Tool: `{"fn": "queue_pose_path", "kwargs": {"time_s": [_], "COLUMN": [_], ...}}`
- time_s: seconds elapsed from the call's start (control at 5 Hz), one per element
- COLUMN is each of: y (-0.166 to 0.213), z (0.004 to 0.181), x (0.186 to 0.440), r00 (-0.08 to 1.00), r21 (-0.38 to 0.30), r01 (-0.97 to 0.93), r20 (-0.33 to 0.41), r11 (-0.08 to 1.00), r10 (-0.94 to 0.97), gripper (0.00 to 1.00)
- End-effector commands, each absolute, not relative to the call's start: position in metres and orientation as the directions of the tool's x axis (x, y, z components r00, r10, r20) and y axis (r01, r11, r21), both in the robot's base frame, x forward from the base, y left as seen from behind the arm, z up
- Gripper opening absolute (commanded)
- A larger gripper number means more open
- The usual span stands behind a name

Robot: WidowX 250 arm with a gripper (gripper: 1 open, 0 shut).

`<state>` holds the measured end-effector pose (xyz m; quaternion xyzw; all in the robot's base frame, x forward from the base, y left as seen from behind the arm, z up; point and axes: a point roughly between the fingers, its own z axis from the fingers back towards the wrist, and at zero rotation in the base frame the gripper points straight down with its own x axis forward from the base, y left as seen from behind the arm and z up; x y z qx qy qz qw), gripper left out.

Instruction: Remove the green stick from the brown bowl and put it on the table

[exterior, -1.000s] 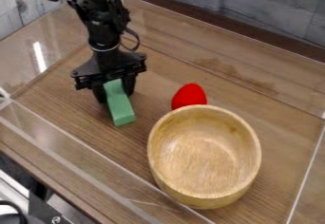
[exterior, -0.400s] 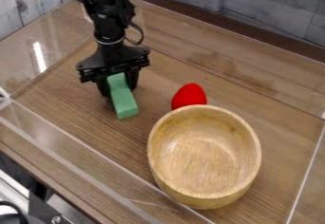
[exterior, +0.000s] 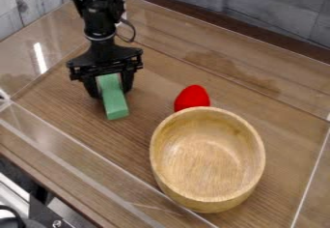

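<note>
The green stick [exterior: 115, 103] lies flat on the table [exterior: 245, 68], left of the brown bowl [exterior: 164, 147] and outside it. My gripper [exterior: 111, 85] points straight down over the stick's far end. Its black fingers [exterior: 93, 85] stand on either side of that end, and the jaws are closed on the stick. The bowl sits at the front right and holds nothing.
A small red rounded object [exterior: 191, 98] rests on the table between the stick and the bowl's far rim. Low clear acrylic walls [exterior: 91, 169] run along the front and left edges. A grey wall stands behind the table.
The gripper and the green stick have shifted a little to the left across the table. The jaws have stayed closed on the stick's end. Bowl and red object have not moved.
</note>
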<state>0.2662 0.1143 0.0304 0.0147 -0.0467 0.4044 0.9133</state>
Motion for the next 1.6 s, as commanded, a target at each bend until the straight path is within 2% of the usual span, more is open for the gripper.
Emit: {"fn": "queue_pose_path", "kwargs": {"time_s": [0.0,0.2,0.4,0.6,0.8,1.4], "y": [0.130,0.141,0.143,0.140,0.123,0.086], "z": [0.068,0.094,0.112,0.120,0.129,0.140], "x": [0.275,0.272,0.273,0.274,0.263,0.233], "r00": [0.671,0.697,0.753,0.795,0.828,0.922], "r21": [-0.048,-0.082,-0.108,-0.124,-0.141,-0.158], "r01": [-0.728,-0.699,-0.636,-0.583,-0.534,-0.360], "r20": [0.154,0.142,0.130,0.117,0.108,0.087], "r11": [0.683,0.710,0.764,0.803,0.833,0.919], "r10": [0.726,0.703,0.645,0.596,0.549,0.376], "gripper": [1.00,1.00,1.00,1.00,1.00,1.00]}}
